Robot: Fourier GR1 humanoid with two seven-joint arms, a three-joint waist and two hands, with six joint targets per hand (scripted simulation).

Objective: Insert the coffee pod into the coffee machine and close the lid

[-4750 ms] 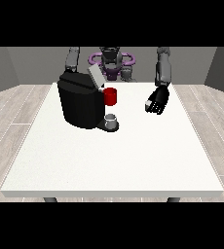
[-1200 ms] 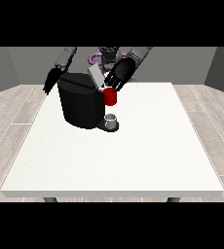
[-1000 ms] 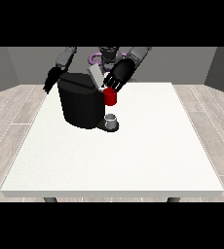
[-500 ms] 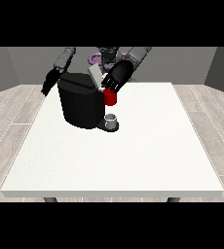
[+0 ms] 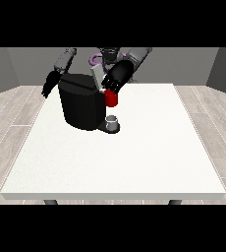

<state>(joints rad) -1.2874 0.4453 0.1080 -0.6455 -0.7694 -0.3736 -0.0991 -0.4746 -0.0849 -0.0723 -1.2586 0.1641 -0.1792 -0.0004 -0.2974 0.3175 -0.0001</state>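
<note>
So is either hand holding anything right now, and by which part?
The hand at the view's right touches the coffee machine's raised lid; a grip cannot be told. The other hand holds nothing.

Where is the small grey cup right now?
In the front view the grey cup stands about midway between the table's left and right edges, at the coffee machine base, directly below the red part.

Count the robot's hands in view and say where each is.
2. One hand hangs at the view's left beside the coffee machine; the other hand is over the machine's top, above the red part.

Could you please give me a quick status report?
Hand at view's right on the raised lid. Other hand beside coffee machine. Lid not closed. Pod not visible.
</note>
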